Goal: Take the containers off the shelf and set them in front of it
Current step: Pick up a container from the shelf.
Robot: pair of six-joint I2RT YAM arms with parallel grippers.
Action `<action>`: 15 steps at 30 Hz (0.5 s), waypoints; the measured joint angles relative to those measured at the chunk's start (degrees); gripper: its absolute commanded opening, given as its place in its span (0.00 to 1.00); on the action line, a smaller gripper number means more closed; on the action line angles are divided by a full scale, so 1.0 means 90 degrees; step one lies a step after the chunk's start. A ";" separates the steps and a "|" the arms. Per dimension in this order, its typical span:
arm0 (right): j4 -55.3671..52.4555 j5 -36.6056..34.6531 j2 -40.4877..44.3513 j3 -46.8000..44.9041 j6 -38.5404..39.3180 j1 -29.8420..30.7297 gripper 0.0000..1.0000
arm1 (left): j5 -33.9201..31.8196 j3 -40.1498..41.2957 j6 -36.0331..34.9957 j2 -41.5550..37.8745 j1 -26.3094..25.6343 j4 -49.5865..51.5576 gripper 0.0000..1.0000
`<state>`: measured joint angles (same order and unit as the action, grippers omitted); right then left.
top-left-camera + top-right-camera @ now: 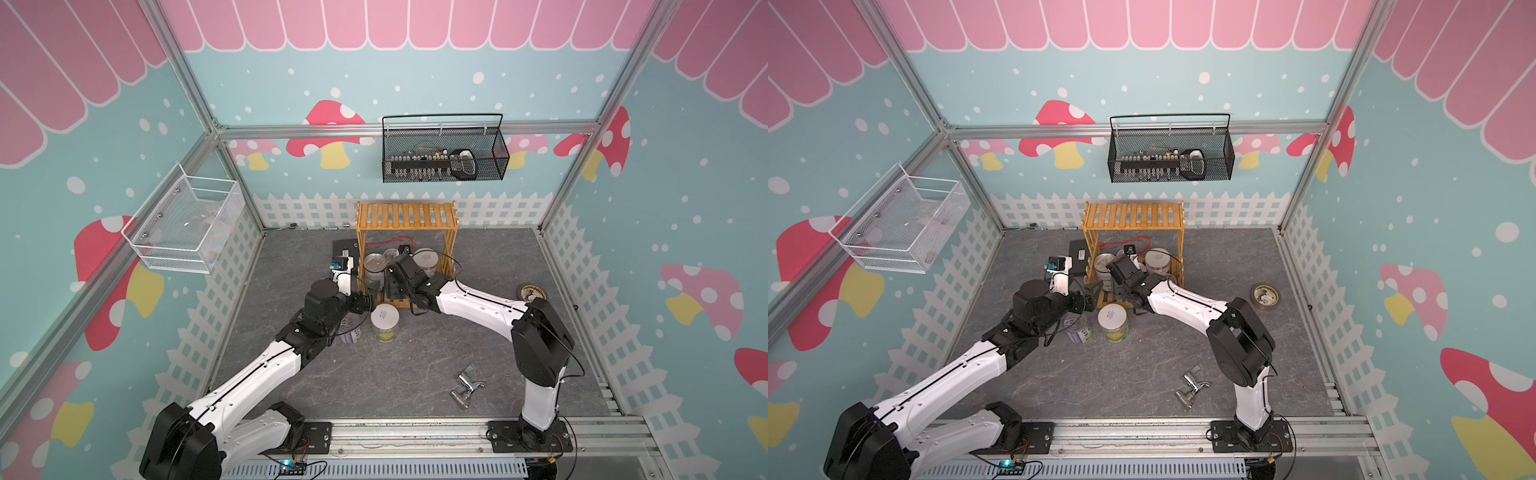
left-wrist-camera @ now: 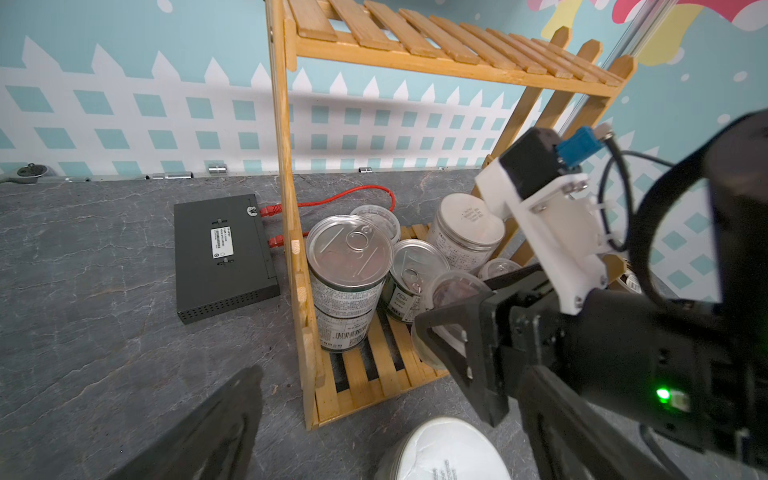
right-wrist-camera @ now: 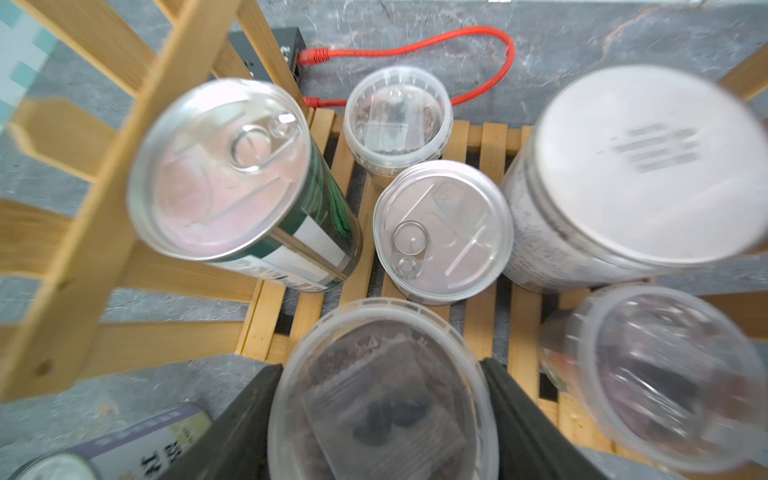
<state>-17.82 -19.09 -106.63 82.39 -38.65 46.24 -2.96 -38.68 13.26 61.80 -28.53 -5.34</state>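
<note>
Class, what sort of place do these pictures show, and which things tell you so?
Probably a staged robot test cell: two arms on a rail, printed mushroom walls in a metal frame, a small shelf of tins.

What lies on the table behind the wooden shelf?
A red cable loops behind the shelf, both ends plugged into the black box beside it. The white-lidded canister covers the table behind its own corner.

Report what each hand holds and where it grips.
Right hand straddles a clear lidded cup, its fingers at the sides below the lid; a firm grip cannot be told. Left hand is open, holding nothing.
</note>
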 measured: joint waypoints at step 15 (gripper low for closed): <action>0.0262 0.0396 0.2727 -0.2463 0.1061 0.0000 0.68 | 0.0335 0.0000 0.0024 0.0000 0.0002 0.0000 0.99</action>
<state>-15.46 -15.53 -82.08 60.23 -29.10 46.24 0.05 -38.68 13.47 61.80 -28.51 -5.34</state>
